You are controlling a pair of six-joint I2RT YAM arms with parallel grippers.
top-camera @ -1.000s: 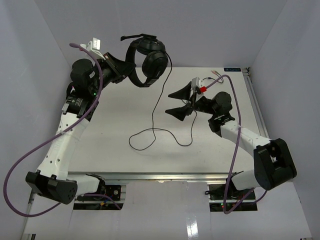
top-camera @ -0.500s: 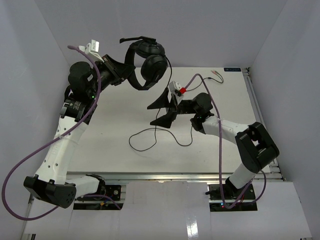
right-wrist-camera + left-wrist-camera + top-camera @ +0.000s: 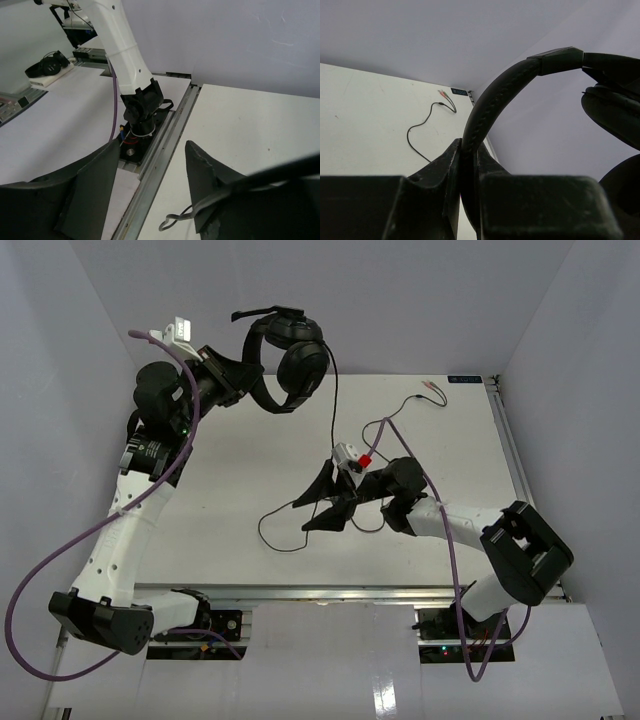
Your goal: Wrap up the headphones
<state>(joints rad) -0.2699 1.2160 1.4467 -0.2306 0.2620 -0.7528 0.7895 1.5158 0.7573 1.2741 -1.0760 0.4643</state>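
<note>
The black headphones (image 3: 298,358) hang in the air at the back left, held by the headband (image 3: 492,102). My left gripper (image 3: 250,382) is shut on that headband; in the left wrist view (image 3: 469,155) the band runs up out of the jaws to the earcups (image 3: 615,112). The thin black cable (image 3: 334,405) drops from an earcup to a loop on the table (image 3: 262,530). Its pink and green plugs (image 3: 431,388) lie at the back right. My right gripper (image 3: 317,508) is open high over the table beside the loop. In the right wrist view (image 3: 150,175) the cable (image 3: 260,179) lies across one finger.
The white table (image 3: 220,470) ends at a metal rail (image 3: 160,150) along the near edge. The left arm's base (image 3: 142,107) stands just beyond the rail, with its purple cable (image 3: 60,550) looping out to the left. Grey walls close in the back and sides.
My right arm has swung left and toward the near edge, gripper still open, to high above the cable loop. My left gripper has held the headphones nearly still.
</note>
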